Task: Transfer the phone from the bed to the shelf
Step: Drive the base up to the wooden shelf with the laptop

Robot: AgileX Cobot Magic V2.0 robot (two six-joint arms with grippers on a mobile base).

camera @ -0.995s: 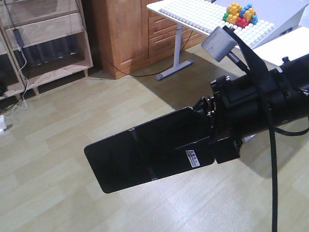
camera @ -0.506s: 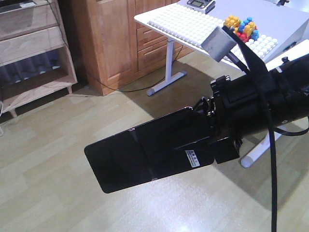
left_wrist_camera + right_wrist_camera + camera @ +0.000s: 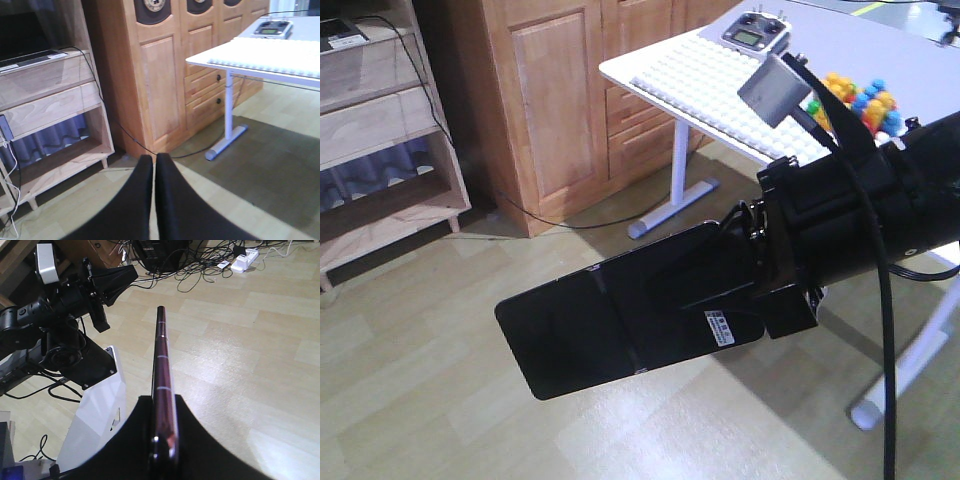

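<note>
The right gripper (image 3: 161, 405) is clenching the phone (image 3: 610, 330) by its stickered end. The rest of the slab is jutting out past the fingertips, edge-on to the wrist camera, hanging over the floor (image 3: 420, 400). The shelf (image 3: 380, 130) is standing well apart from it, beyond the phone's far end and off to the left. The left gripper (image 3: 154, 190) is pressing its fingers together with nothing between them. Ahead of its tips and to the left, the shelf's upper compartment is holding a dark flat device (image 3: 30, 57) lying on the plank, and bluish folds (image 3: 50, 140) are showing in the lower one. A cable (image 3: 121, 131) is trailing down past the shelf's side. A cabinet (image 3: 165, 75) is standing straight ahead, and a table (image 3: 260, 57) to the right.
</note>
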